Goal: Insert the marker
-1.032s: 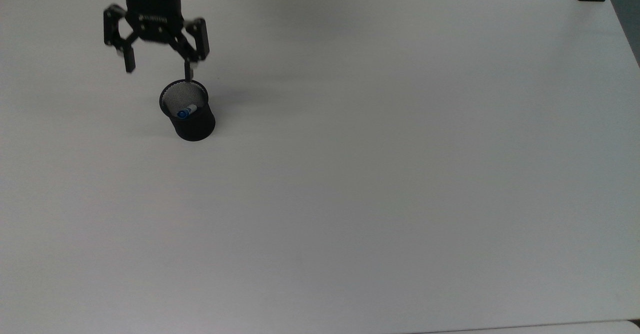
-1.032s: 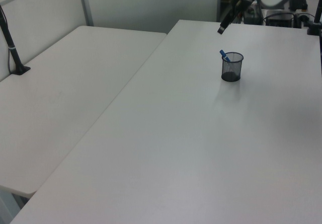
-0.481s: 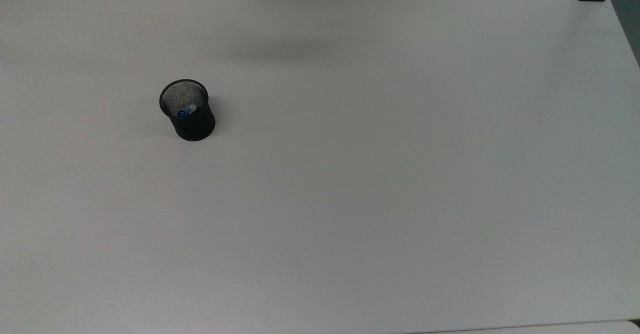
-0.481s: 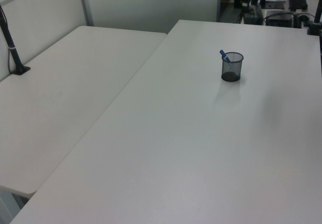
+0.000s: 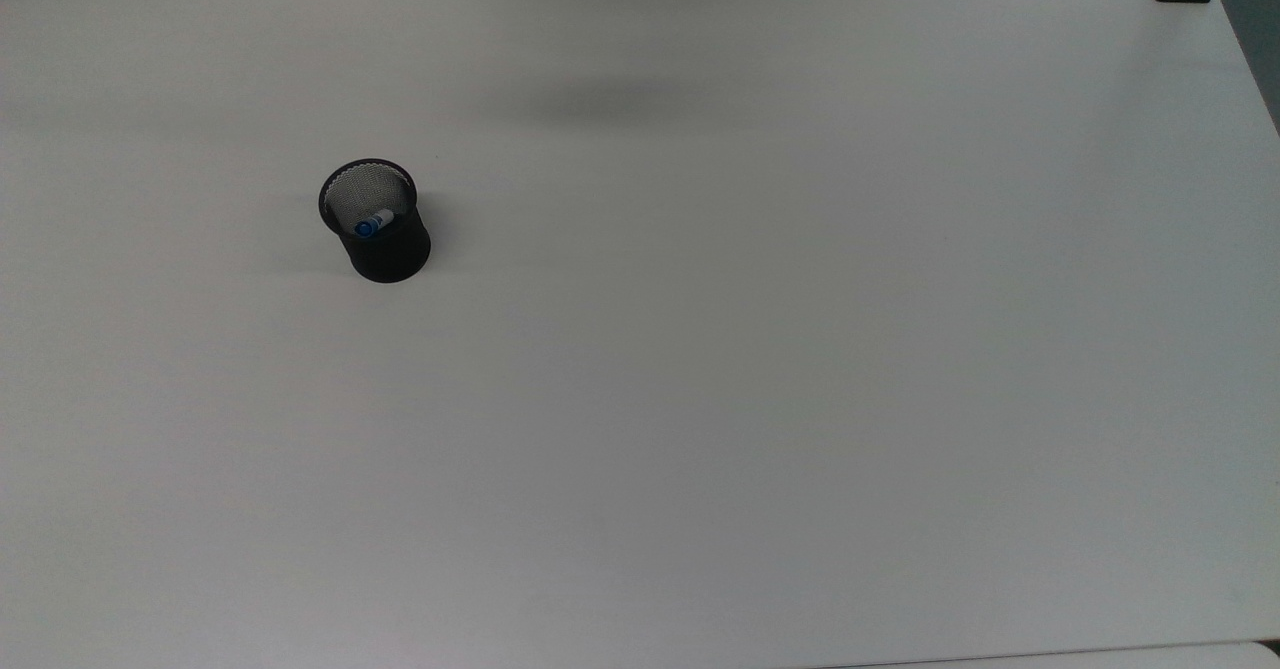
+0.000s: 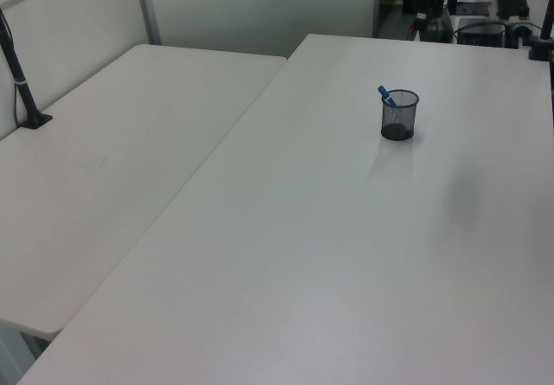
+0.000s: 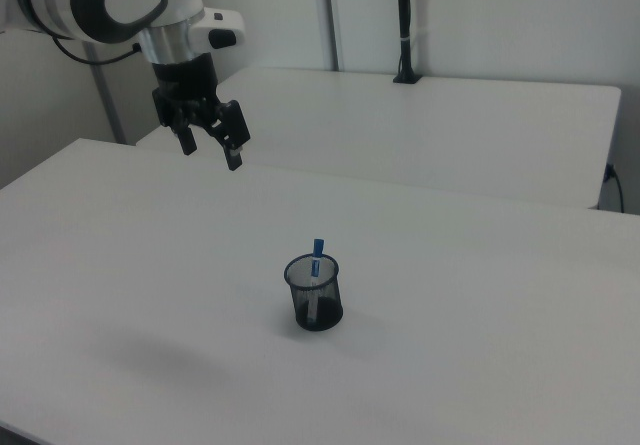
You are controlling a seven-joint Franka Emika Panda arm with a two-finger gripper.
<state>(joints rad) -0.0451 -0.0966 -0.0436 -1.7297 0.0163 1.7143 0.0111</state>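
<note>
The marker [image 5: 374, 222] stands inside the black mesh cup [image 5: 383, 246], its blue cap poking just above the rim and its white barrel running down to the cup's floor. In the right view it looks nearly upright [image 7: 317, 261]; in the left view [image 6: 386, 96] the cap tilts toward the left view's left and leans on the rim there. It sits this way because the cup is wider than the barrel, so the marker tips until the wall props it. Judged from that, the insertion looks done.

The cup [image 7: 314, 295] rests flat on the white table [image 5: 760, 349], in the far-left part of the top view, well apart from every edge. It stands upright, which suggests the marker went in without knocking it.

The gripper [image 7: 210, 145] hangs high above the table in the right view's upper left, well apart from the cup and carrying nothing. Its 2 fingers are spread wide with a clear gap between them, as suits a hand that has nothing left to hold. A faint shadow lies on the table in the top view's upper middle, probably cast by the arm.

A second white table [image 6: 104, 169] stands just beside the first. A black post [image 7: 403, 25] rises from its far side in the right view.
</note>
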